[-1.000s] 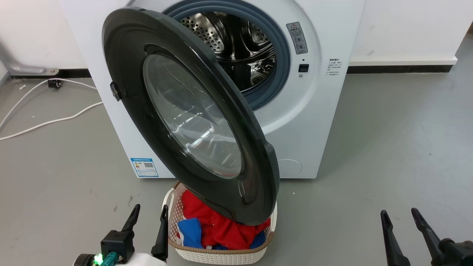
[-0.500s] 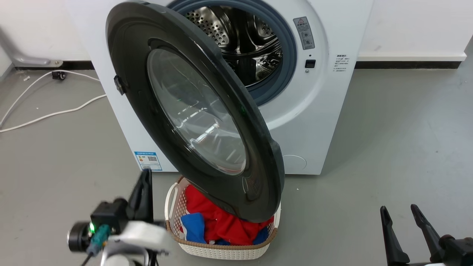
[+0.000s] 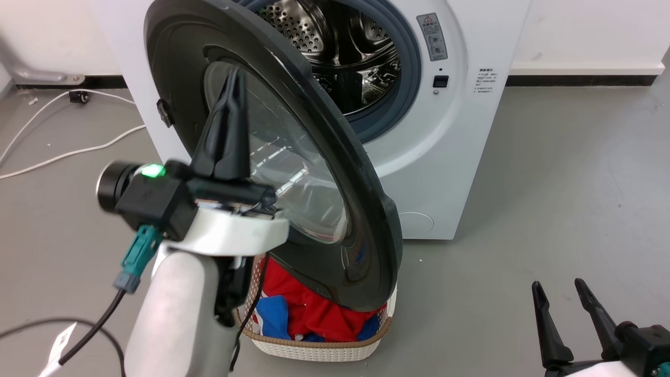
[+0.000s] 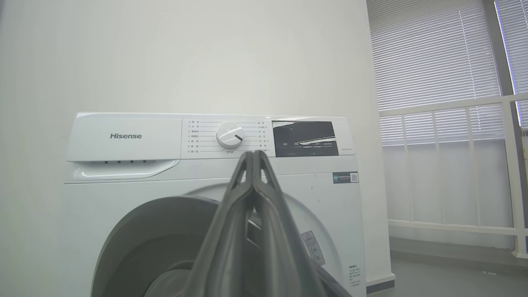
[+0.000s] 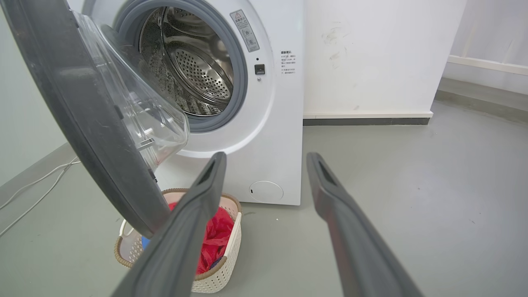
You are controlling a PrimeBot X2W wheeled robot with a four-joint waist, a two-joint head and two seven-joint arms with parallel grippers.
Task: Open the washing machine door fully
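The washing machine door [image 3: 366,225], a glossy black ring around a bulging clear glass bowl, hangs partly swung out on its left-side hinge, and the steel drum mouth [image 3: 345,57] is exposed behind it. My left gripper [image 3: 235,78] is raised in front of the door glass, fingers pressed together and holding nothing. I cannot tell whether it touches the door. In the left wrist view the shut left gripper [image 4: 255,153] points up at the control panel, with the door [image 4: 140,231] below. My right gripper [image 3: 560,293] is open, low at the right, away from the machine. The right wrist view shows the door [image 5: 74,103] edge-on and the open right gripper [image 5: 266,159].
A white woven basket [image 3: 314,351] of red and blue clothes sits on the floor right under the door's lower edge. White cables [image 3: 68,152] run over the grey floor at the left. A small round white flap [image 3: 416,222] is low on the machine front.
My left arm has risen from beside the basket to in front of the door glass, and its fingers have closed. The right gripper stays open. The camera shifted slightly.
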